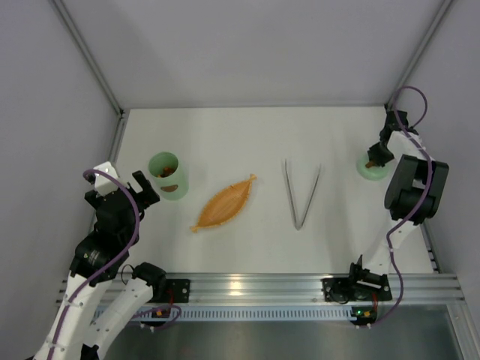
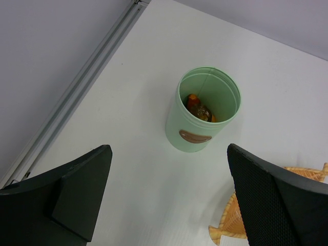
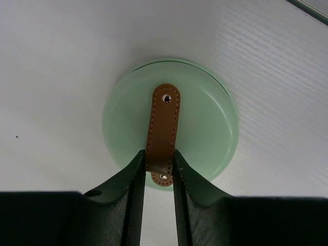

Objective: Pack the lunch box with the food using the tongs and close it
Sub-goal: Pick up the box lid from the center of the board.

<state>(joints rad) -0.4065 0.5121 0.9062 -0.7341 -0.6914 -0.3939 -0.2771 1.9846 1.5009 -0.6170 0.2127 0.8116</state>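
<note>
The lunch box (image 1: 168, 175) is a mint-green tub standing upright and uncovered at the left; the left wrist view shows the tub (image 2: 205, 115) holding orange and dark food (image 2: 200, 110). My left gripper (image 2: 169, 148) hovers just short of the tub, open and with nothing in it. The matching round lid (image 3: 205, 118) lies at the far right of the table. My right gripper (image 3: 158, 159) is shut on the lid's brown strap handle (image 3: 164, 128). The silver tongs (image 1: 301, 191) lie free on the table in a narrow V, between the two arms.
An orange leaf-shaped tray (image 1: 223, 202) lies between the tub and the tongs, and its tail end (image 2: 230, 223) shows beside my left gripper's right finger. Grey walls with metal rails (image 1: 88, 52) enclose the table on the left, back and right.
</note>
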